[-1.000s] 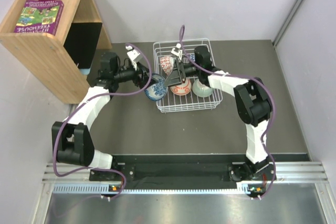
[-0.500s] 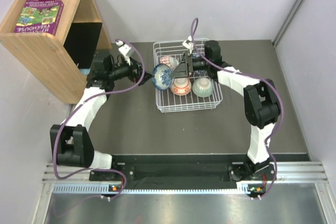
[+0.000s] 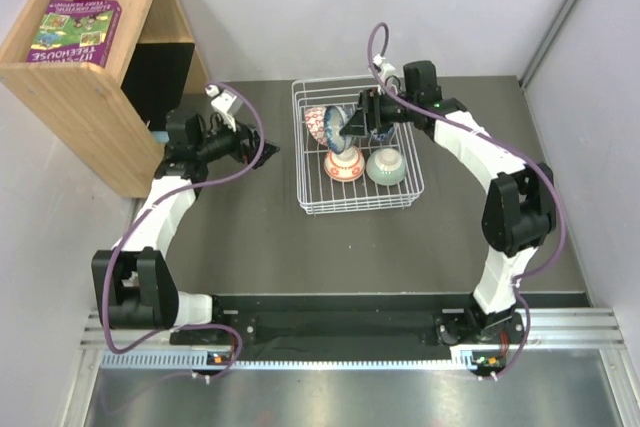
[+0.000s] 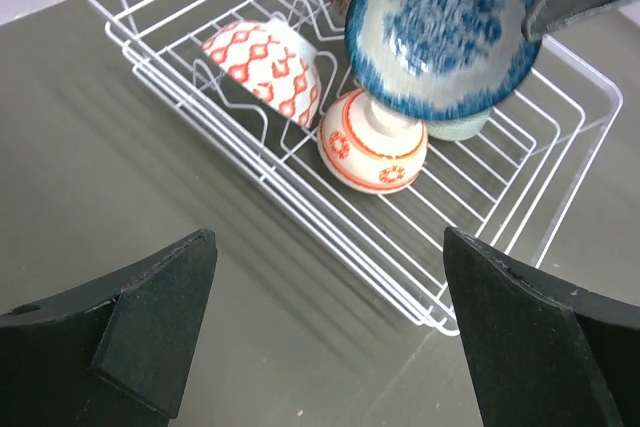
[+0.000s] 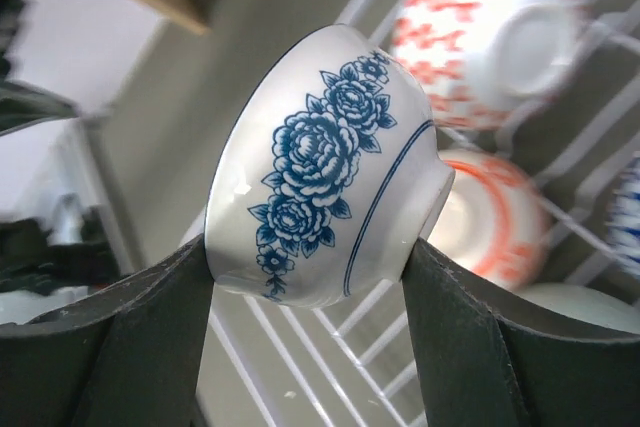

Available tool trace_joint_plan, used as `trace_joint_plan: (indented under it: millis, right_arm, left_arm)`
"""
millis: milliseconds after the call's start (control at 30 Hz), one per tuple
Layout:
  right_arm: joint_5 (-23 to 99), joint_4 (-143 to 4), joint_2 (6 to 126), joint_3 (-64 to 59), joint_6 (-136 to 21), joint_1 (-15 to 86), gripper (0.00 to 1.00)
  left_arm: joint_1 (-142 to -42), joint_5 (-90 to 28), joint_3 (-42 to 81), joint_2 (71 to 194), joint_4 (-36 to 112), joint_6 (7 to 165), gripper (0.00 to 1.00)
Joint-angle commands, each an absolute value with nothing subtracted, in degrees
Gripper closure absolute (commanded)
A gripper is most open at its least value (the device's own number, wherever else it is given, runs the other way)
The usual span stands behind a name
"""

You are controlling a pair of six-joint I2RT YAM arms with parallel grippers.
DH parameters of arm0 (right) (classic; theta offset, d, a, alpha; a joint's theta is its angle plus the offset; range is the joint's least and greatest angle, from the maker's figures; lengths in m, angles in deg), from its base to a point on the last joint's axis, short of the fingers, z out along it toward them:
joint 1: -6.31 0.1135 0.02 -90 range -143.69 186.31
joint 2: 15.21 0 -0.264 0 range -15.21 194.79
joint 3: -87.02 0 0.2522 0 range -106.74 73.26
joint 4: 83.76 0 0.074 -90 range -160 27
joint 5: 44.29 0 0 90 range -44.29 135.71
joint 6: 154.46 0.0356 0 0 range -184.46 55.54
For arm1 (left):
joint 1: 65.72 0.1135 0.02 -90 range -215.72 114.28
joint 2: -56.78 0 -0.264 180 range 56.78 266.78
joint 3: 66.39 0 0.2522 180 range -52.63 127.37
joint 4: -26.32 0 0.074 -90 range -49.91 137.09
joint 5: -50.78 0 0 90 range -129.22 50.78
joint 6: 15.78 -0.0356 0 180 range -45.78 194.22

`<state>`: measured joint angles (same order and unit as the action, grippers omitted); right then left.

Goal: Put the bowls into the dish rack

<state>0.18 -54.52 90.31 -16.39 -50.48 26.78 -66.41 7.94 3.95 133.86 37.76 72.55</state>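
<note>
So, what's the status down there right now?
Right gripper shut on blue-and-white bowl, on edge over dish rack. Left gripper open, empty, left of rack. Other bowls racked; nothing in the way.

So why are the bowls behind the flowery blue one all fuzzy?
Right wrist view: the camera is moving along with the held bowl, so the blue-and-white bowl is sharp, while the red-and-white bowl and orange-red bowl behind it go soft. Left wrist view: that blue bowl's inside pattern looks smeared, but the dish rack wires are crisp. Top external view: the light is even and nothing is blurred.
</note>
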Motion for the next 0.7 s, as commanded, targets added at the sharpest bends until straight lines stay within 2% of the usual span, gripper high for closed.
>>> trace_joint_plan:
  millis: [0,267,467,667]
  right_arm:
    - [14.67,-40.68,85.69,-26.13,-67.41,27.14,1.0]
    - [35.84,-27.21,84.9,-31.86,-83.34,33.82,1.0]
    - [43.94,-21.85,84.02,-30.89,-91.78,39.35,1.0]
    - [45.54,-18.15,82.7,-29.92,-95.13,42.17,1.0]
  left_arm:
    - [-64.59,6.22,2.31,130.52,39.2,69.92,0.01]
    - [-62.91,5.61,-0.59,127.54,39.82,67.63,0.01]
    - [-62.46,4.82,-2.26,125.95,42.37,66.49,0.01]
    - [-62.29,4.64,-3.23,125.16,43.34,65.78,0.01]
